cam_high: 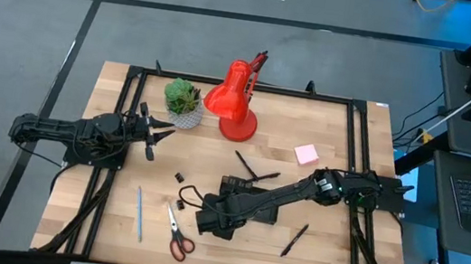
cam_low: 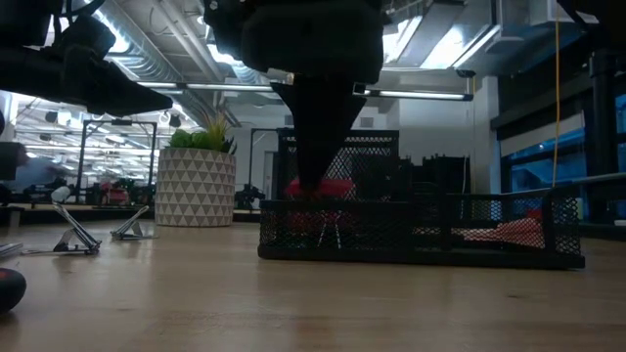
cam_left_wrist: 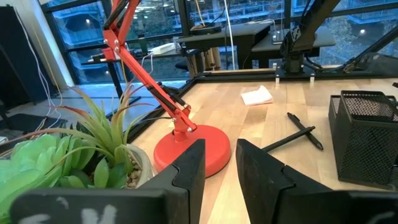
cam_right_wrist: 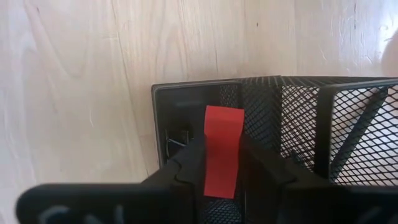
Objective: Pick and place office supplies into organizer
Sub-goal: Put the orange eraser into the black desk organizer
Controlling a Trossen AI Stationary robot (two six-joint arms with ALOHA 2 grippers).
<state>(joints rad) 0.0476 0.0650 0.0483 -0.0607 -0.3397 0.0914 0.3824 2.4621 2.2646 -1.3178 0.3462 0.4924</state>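
The organizer (cam_high: 249, 205) is a low black mesh tray in the middle of the table's near half. My right gripper (cam_high: 217, 214) hangs over its left end, shut on a small red block (cam_right_wrist: 224, 124). In the low view the right gripper (cam_low: 315, 147) comes down from above into the organizer (cam_low: 421, 230). Red-handled scissors (cam_high: 177, 232) and a thin blue pen (cam_high: 139, 213) lie left of the tray. Black pens (cam_high: 249, 165) (cam_high: 294, 240), small black clips (cam_high: 180, 178) and a pink sticky pad (cam_high: 306, 153) lie around it. My left gripper (cam_high: 151, 135) waits open beside the plant. My right gripper pinches the red block between its two fingers (cam_right_wrist: 193, 155), coming from above and pointing down. The block's free end (cam_right_wrist: 224, 115) sticks out past the fingertips over an end compartment of the organizer (cam_right_wrist: 186, 118). Whether the block touches the compartment floor I cannot tell.
A big red desk lamp (cam_high: 234, 105) and a small potted plant (cam_high: 183, 100) stand at the table's far side, close to my left gripper (cam_left_wrist: 219, 165). A black metal frame (cam_high: 354, 129) runs around the tabletop. Bare wood lies along the near edge.
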